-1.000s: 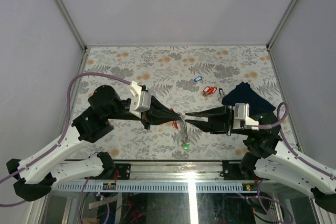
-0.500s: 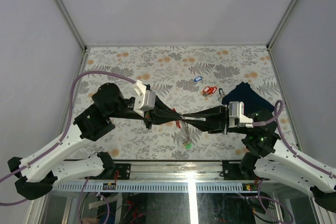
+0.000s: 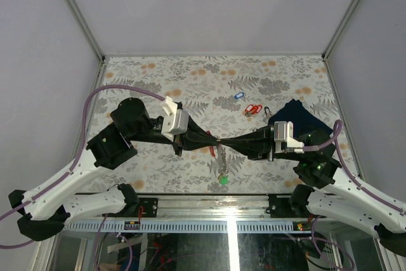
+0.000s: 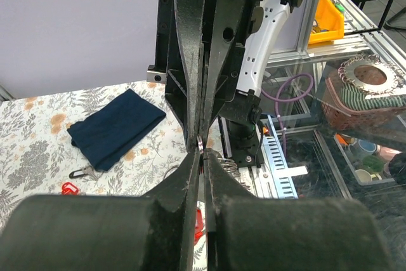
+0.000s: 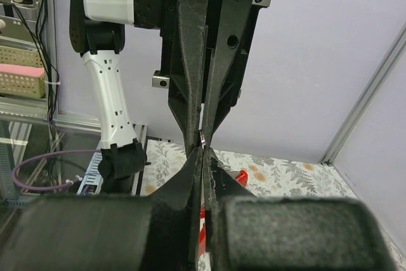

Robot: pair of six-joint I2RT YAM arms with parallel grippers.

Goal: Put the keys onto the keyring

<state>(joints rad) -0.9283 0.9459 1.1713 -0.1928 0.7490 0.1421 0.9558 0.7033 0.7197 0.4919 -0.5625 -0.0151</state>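
— Where did you have the claws at that point?

— Tip to tip, over the near middle of the table (image 3: 158,74). My left gripper (image 3: 215,138) was clamped tight on the keyring (image 4: 200,146). Through its wrist camera I saw a sliver of silvery ring right at the fingertips. The right gripper (image 3: 226,141) was closed as well, nose against the left's, but I couldn't tell whether it had the ring itself.

— And the keys?

— A thin chain (image 3: 221,160) ran from the meeting point toward the near edge, with a green tag (image 3: 223,179) at its end. A red tag (image 3: 211,151) sat just beside the tips; whether it hung or lay flat, I couldn't say. The others were loose on the table, farther back and to the right. There was a blue-tagged key (image 3: 238,95), and near it the red-tagged keys (image 3: 253,109), just beside a dark clip (image 3: 267,110).

— Anything else out there?

— A folded navy cloth (image 3: 295,115) lay to the right of the clip, beside the right arm.
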